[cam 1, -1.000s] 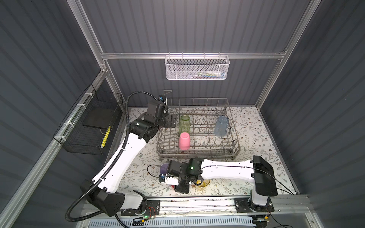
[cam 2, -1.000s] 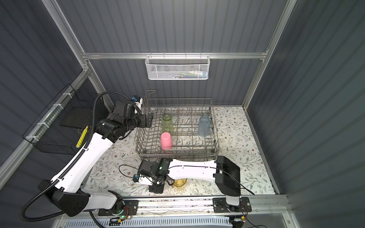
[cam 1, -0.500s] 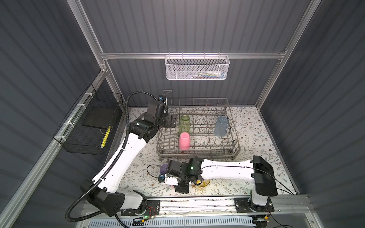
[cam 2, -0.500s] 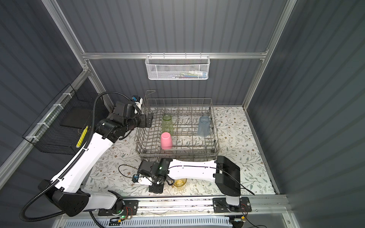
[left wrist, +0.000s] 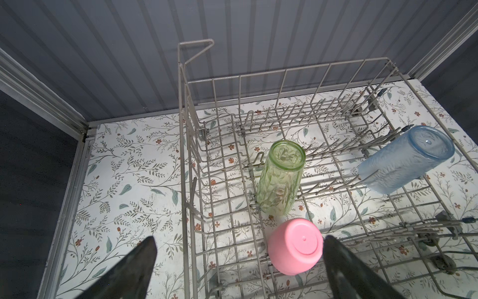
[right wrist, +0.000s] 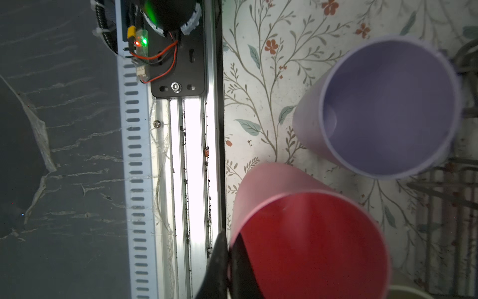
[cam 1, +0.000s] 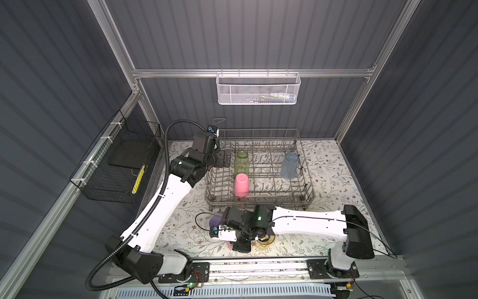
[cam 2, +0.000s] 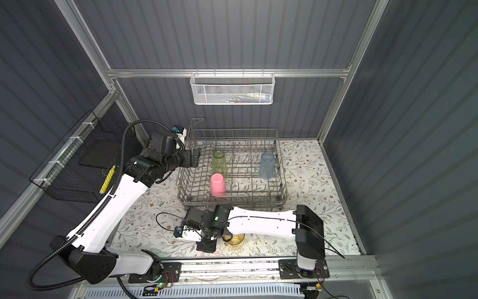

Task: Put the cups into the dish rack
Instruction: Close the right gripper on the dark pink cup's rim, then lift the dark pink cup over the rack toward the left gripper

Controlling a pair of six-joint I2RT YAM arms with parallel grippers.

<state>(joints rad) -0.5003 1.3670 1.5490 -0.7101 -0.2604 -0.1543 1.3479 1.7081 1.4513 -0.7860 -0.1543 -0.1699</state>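
The grey wire dish rack holds three upside-down cups: a green one, a pink one and a grey-blue one. My left gripper hangs open over the rack's left side, with nothing between its fingers. Near the front edge my right gripper is shut on the rim of a second pink cup, one finger inside and one outside. An upright lilac cup stands beside it. An amber cup shows partly under the right arm. A beige rim peeks in close by.
A white mesh basket hangs on the back wall and a black wire basket on the left wall. The aluminium rail runs just beyond the held cup. A black cable loops over the floral mat.
The right gripper's fingers are closed on the pink cup's rim. The right arm has shifted a little to the right, and the left gripper has stayed open.
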